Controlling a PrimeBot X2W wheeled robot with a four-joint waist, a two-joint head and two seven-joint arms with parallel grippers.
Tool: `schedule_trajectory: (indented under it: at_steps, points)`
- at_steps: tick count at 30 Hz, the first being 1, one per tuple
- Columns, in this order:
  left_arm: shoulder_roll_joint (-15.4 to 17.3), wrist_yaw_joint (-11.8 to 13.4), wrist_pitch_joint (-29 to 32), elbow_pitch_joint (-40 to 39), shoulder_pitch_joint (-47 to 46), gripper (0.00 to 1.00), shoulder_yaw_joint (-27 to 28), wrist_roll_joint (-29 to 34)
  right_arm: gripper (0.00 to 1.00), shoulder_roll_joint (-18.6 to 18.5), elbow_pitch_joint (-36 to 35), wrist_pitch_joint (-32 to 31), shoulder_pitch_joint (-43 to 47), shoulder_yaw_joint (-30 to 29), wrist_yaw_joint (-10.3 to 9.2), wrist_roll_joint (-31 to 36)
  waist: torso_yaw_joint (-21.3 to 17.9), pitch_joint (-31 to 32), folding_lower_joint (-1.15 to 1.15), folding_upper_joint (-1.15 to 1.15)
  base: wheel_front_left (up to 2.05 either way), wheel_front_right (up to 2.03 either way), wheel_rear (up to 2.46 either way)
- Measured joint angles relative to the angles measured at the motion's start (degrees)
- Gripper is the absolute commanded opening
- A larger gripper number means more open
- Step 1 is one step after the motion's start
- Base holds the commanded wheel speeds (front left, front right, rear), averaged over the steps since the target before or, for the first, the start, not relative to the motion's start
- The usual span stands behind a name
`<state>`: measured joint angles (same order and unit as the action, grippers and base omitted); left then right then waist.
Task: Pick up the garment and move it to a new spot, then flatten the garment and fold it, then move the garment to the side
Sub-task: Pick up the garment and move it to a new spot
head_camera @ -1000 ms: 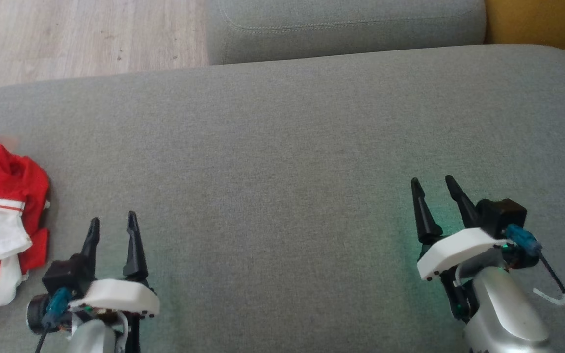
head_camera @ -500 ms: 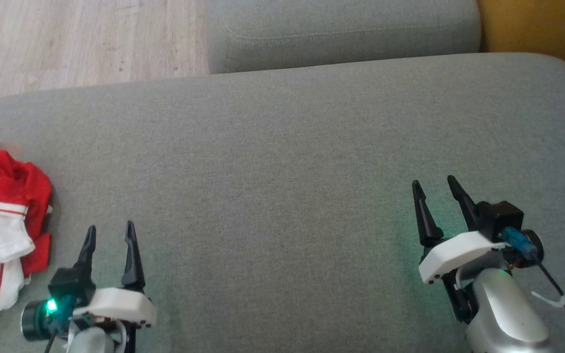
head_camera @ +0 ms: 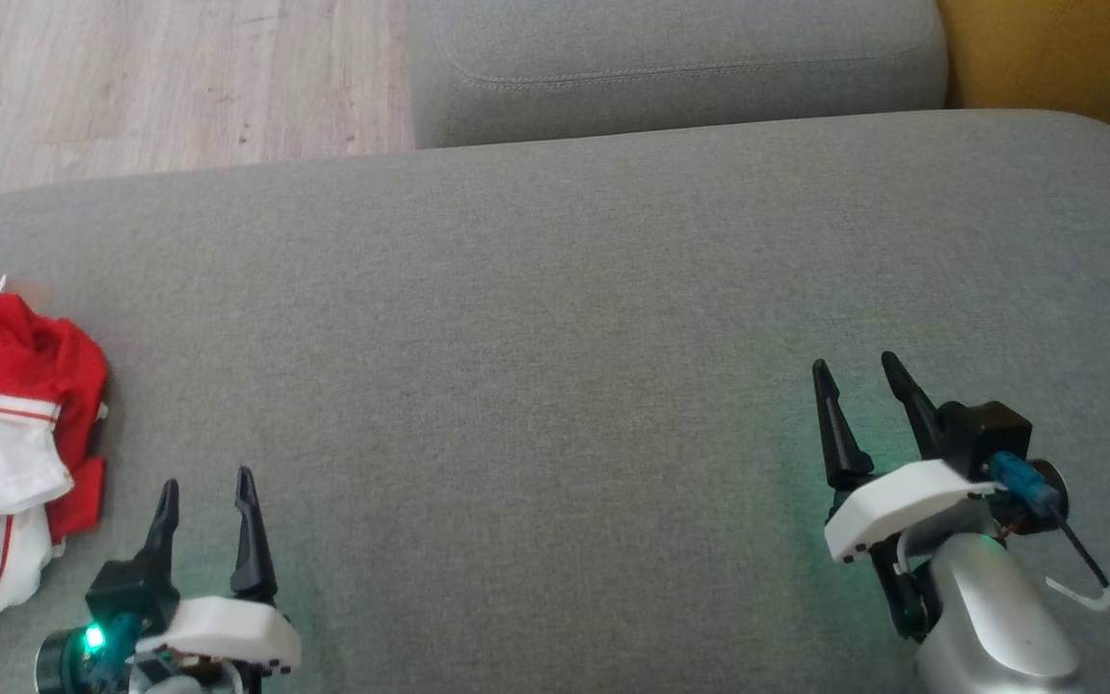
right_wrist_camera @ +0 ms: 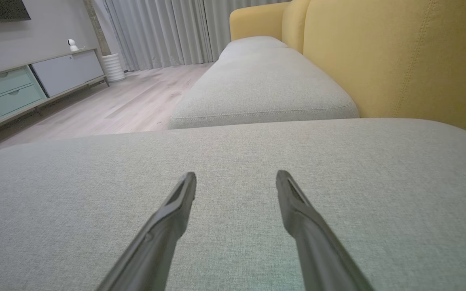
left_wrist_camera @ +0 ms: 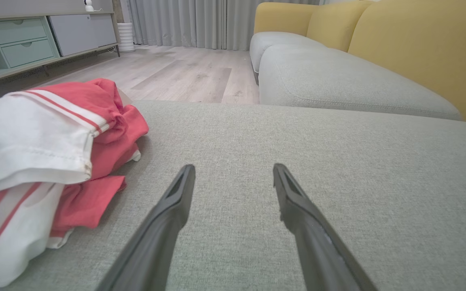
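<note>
Head view: the red and white garment (head_camera: 6, 434) lies crumpled at the left edge of the grey cushion (head_camera: 555, 308). The left gripper (head_camera: 206, 477) hovers near, just right of it, jaws apart and empty. The right gripper (head_camera: 854, 361) stands well apart on the right, also spread and empty.

Left wrist view: the spread fingers (left_wrist_camera: 168, 214) point over bare cushion, with the garment beside them on the left, not touching.

Right wrist view: spread fingers over bare cushion, a yellow backrest (right_wrist_camera: 399, 60) at far right.
</note>
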<state>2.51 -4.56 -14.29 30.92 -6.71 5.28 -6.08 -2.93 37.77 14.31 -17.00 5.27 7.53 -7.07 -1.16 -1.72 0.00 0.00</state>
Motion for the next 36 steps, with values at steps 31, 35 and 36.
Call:
schedule_trajectory:
  at_steps: [31, 35, 36]
  points:
    - [-0.15, -0.09, 0.0, 0.07, 3.76, 1.0, 4.21, -2.09, 1.0, -0.05, 1.29, 0.05, -0.02, 15.28, 0.0, -5.25, 29.82, -2.12, 0.0, 0.0, 0.0, 0.0, 0.0]
    - [-0.12, -0.63, 0.0, -0.69, 5.23, 1.0, 4.93, -1.91, 1.0, 0.02, 1.45, 0.05, -0.49, 17.64, 0.0, -6.03, 31.81, -2.83, 0.0, 0.0, 0.0, 0.0, 0.0]
    - [-0.13, -1.07, 0.0, -0.93, 5.47, 1.0, 4.76, -1.93, 1.0, -0.01, 1.69, 0.05, -0.69, 17.75, 0.0, -6.03, 31.92, -3.14, 0.0, 0.0, 0.0, 0.0, 0.0]
